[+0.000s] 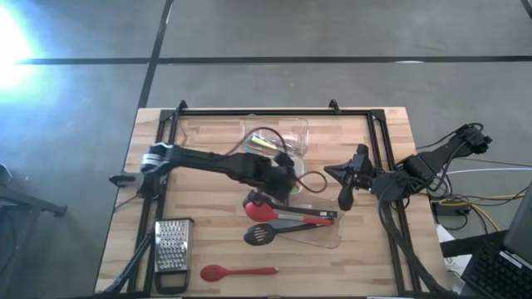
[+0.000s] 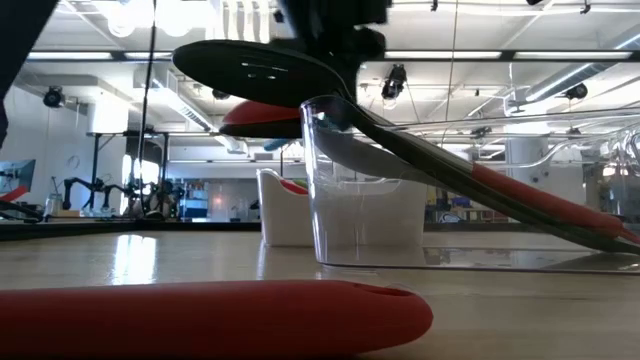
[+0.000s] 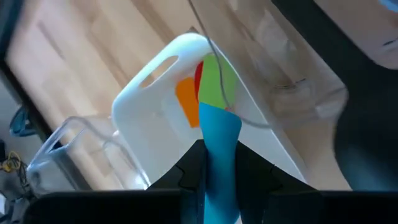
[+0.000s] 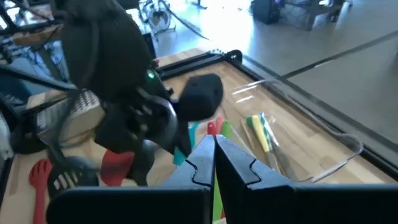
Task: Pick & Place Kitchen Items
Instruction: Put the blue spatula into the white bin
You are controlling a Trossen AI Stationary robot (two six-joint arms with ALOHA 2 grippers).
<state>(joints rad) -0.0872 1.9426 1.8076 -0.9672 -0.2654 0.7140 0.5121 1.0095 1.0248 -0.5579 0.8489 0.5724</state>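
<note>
My left gripper (image 3: 219, 165) hangs over the middle of the table (image 1: 287, 183), shut on a teal-handled tool (image 3: 219, 134). The tool points at a white holder (image 3: 155, 106) in which orange, red and green tools stand. A black slotted spoon (image 1: 259, 236), a red spoon (image 1: 262, 211) and a solid black spoon lean in a clear tub (image 1: 332, 237), their heads over its left rim. Another red spoon (image 1: 237, 272) lies flat near the front edge. My right gripper (image 1: 345, 198) is shut on nothing at the right, in the air. My left gripper pinches the teal tool's handle (image 3: 221, 149) between its two fingers. The fingers slant downward and lie along the tool, which sticks out forward past them. Its far end reaches the white holder's mouth beside the green tool (image 3: 217, 81); whether it touches there I cannot tell.
A second clear tub (image 1: 278, 137) with yellow-green items stands at the far middle. A steel box grater (image 1: 172, 247) lies at the near left. A black frame (image 1: 274, 110) runs along the table's far edge and sides. Bare wood shows at the near right.
</note>
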